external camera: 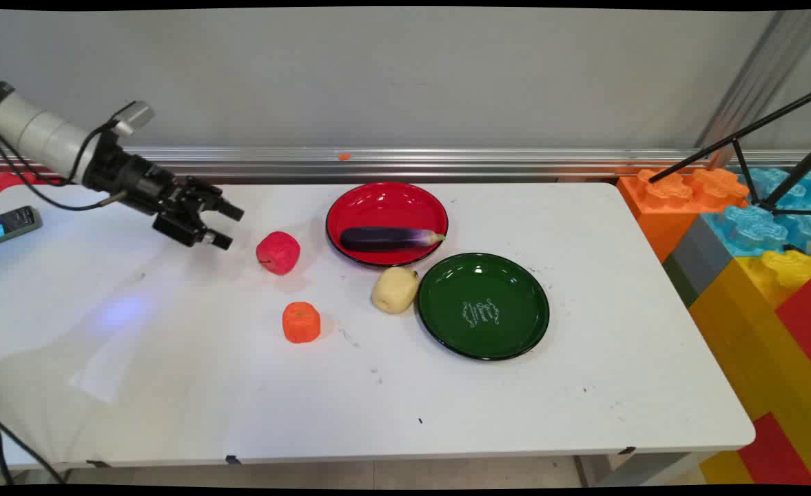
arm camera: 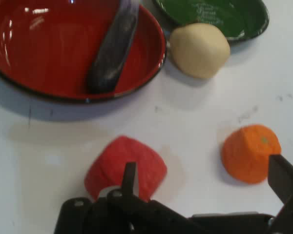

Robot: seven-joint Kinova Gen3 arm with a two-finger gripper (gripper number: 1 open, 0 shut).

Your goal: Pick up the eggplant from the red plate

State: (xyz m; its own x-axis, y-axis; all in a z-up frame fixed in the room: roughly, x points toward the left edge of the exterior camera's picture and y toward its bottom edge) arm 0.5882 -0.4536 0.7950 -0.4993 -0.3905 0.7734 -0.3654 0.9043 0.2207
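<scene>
Black and two-fingered, the gripper point(external camera: 226, 226) hangs above the white table point(external camera: 171, 386) at its left side, tilted toward the right, with its jaws spread wide and nothing between them. In the hand view the same gripper point(arm camera: 205, 187) shows one finger low at the middle and the other at the right edge, well apart. Nearest to it is a red, rough-skinned round fruit point(external camera: 278, 253) lying on the table just to the right of the fingertips, not touched by them; in the hand view this red fruit point(arm camera: 126, 168) sits right above the left finger. An orange, squat round fruit point(external camera: 301, 322) lies nearer the table's front edge, apart from the red one, and in the hand view it point(arm camera: 250, 153) is beside the right finger. Farther right a pale yellow, lumpy round fruit point(external camera: 395, 289) rests just beside the rim of a glossy dark green plate point(external camera: 508, 275) with white lettering. Behind them stands a glossy red plate point(external camera: 377, 200), and a dark purple eggplant point(external camera: 388, 238) lies across it. A phone with a lit screen point(external camera: 11, 224) lies at the table's far left. Large coloured plastic building blocks point(external camera: 756, 275) are stacked beyond the table's right end.
</scene>
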